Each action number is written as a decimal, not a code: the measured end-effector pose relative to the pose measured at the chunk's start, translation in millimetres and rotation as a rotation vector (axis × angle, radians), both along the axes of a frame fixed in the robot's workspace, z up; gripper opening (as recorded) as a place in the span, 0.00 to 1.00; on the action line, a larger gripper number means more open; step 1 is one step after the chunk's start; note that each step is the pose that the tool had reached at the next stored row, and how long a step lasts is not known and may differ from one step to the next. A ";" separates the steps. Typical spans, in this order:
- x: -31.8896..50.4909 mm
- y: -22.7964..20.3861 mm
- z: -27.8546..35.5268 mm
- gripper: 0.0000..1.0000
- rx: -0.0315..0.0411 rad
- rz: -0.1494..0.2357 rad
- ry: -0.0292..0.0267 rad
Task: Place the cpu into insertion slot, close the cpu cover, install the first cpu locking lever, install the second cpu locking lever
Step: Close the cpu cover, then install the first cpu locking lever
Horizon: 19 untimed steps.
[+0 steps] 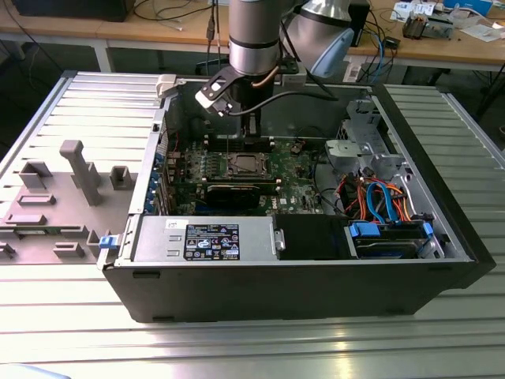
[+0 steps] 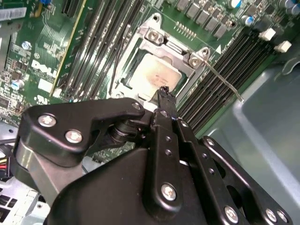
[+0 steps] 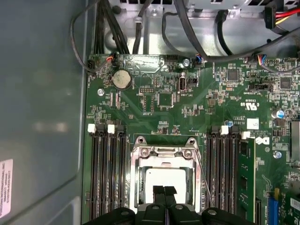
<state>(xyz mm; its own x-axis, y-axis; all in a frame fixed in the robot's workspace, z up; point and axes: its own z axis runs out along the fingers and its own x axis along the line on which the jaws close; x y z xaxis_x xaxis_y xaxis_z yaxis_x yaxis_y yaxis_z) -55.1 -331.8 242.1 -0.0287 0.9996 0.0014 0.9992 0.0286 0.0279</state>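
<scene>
In the exterior view, the gripper (image 1: 251, 130) is seen inside the open computer case (image 1: 237, 288). It hangs just above the insertion slot (image 1: 244, 164) on the green circuit board (image 1: 296, 178). The grey power supply box (image 1: 205, 237) lies well apart from it, along the case's near wall.

In the second wrist view, the gripper (image 2: 164, 91) is seen clenched, its fingers pressed together with nothing held between them and the tip poised at the edge of the slot. The cpu (image 2: 152, 75) is seated in the slot. Its silvery top is framed by the cpu cover (image 2: 161, 40), which appears to be folded down flat over it. A thin wire locking lever (image 2: 225, 82) is seen angling away from a socket corner towards the memory slots (image 2: 239, 51), and it is judged not to be latched.

In the first wrist view, the cpu (image 3: 164, 177) is visible through the cut-out of the cpu cover (image 3: 164, 152). The closed gripper (image 3: 164, 190) is set over the socket's near edge, and the locking lever (image 3: 202, 176) runs just beside the socket.

Placing the cpu and closing the cover are judged done, and the levers are judged left to do. Whether the other lever is latched cannot be told.
</scene>
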 end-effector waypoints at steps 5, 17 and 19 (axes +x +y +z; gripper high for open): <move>-1.0 0.0 -0.2 0.11 0.0000 0.000 0.0000; -1.5 0.0 5.0 0.11 0.0000 0.000 0.0000; -1.5 0.0 8.4 0.11 0.0000 0.000 0.0000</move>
